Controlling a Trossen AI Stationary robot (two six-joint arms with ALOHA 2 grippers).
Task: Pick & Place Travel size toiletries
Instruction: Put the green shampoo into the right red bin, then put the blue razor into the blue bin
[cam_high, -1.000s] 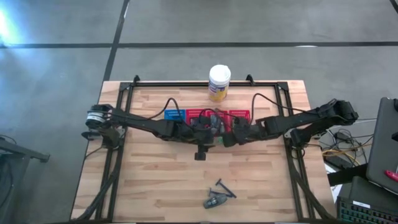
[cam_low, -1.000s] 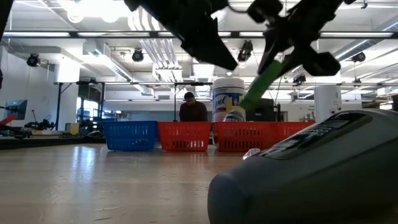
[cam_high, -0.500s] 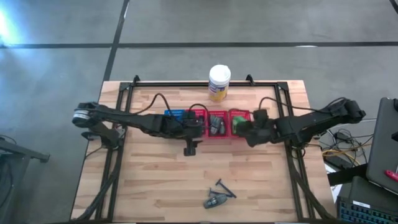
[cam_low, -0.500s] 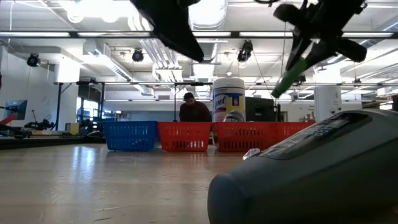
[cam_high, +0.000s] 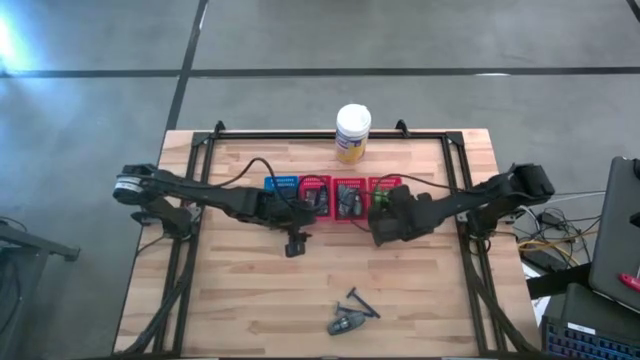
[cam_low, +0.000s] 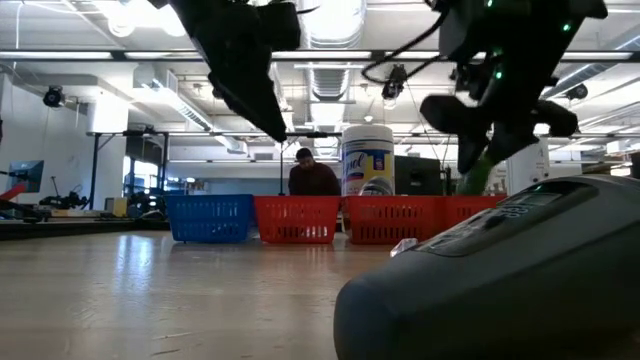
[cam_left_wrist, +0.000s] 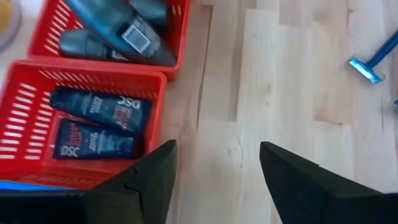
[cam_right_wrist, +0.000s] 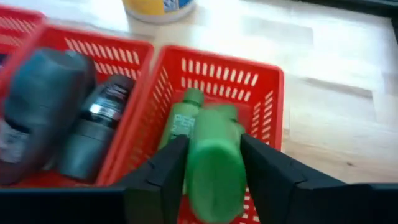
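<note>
My right gripper (cam_right_wrist: 214, 139) is letting go of a bright green mini bottle (cam_right_wrist: 214, 171) in the rightmost red basket (cam_right_wrist: 264, 81), where another green bottle (cam_right_wrist: 180, 121) lies. Dark grey oval tubes (cam_right_wrist: 43, 106) fill the middle red basket. My left gripper (cam_left_wrist: 217, 146) is open and touches nothing, over bare wood just near the baskets (cam_high: 293, 244). Below it, dark blue tubes (cam_left_wrist: 102, 109) lie in the left red basket. A dark grey tube (cam_high: 345, 323) and a thin black stick (cam_high: 358, 299) lie near the table's near edge. My right gripper is opening around the green bottle's body (cam_right_wrist: 198, 158), one finger on each side. In the low view the bottle's lower end (cam_low: 473, 178) sticks out below the fingers, tilted and down at the red basket's rim.
A blue basket (cam_high: 281, 185) stands left of the three red ones. The white-lidded yellow canister (cam_high: 352, 132) stands behind them near the far edge. A blue razor (cam_left_wrist: 367, 65) lies on the wood. Black frame rails (cam_high: 193, 200) run along both table sides.
My right gripper carried the green bottle toward the table's right, from the middle basket to the rightmost red one, then came down toward it; the bottle now is lower and steeper. My left gripper drew back toward the table's left and slightly nearer.
</note>
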